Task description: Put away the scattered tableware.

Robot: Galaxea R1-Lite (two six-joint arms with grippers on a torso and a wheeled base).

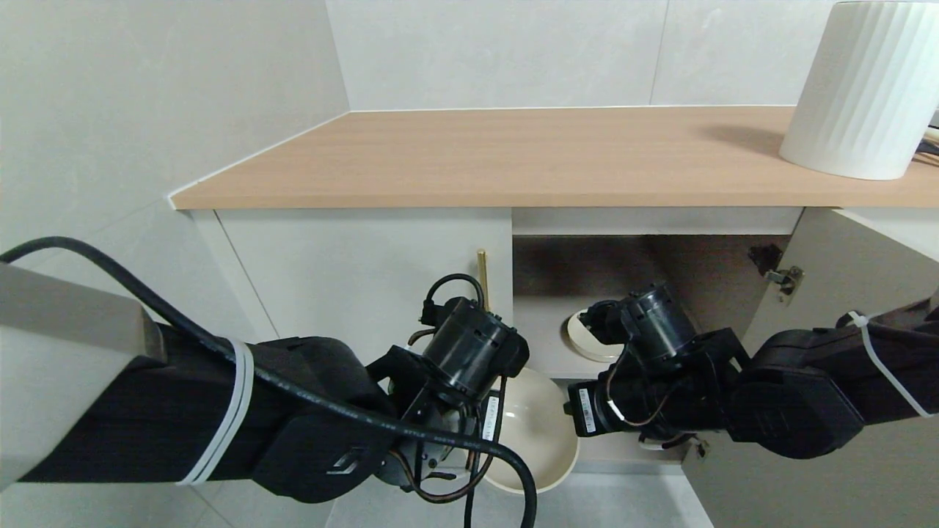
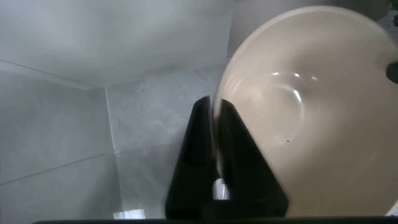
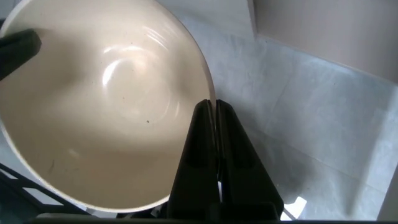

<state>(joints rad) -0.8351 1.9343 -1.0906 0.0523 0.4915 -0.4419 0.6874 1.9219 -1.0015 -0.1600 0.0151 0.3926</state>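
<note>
left wrist view: left claw [image 2: 214, 107] is closed narrow on the rim of the cream bowl [image 2: 298, 112], with one finger inside the wall and one outside. the bowl's hollow faces the camera.

right wrist view: right claw [image 3: 213, 109] pinches the same bowl on the opposite side of the rim, again one finger each side of the wall. a dark finger of the other claw shows at the far rim. the bowl is held between the two claws, with the grey tiled floor [image 3: 323, 118] beneath it.

head view: the bowl sits between the two wrists, in front of the lower edge of the open cabinet. the left arm comes in from the near left and the right arm from the right. both are low, with forearms angled inward toward each other.

surroundings: a wooden counter [image 1: 513, 158] tops the cabinet, and a white ribbed container [image 1: 866, 88] stands on it at the far right. the left door [image 1: 352, 271] is shut and carries a brass handle [image 1: 482, 268]. the right door [image 1: 843, 352] is swung open. on the shelf inside lies a pale dish [image 1: 583, 341], partly hidden behind the right wrist. the walls are pale tile.
</note>
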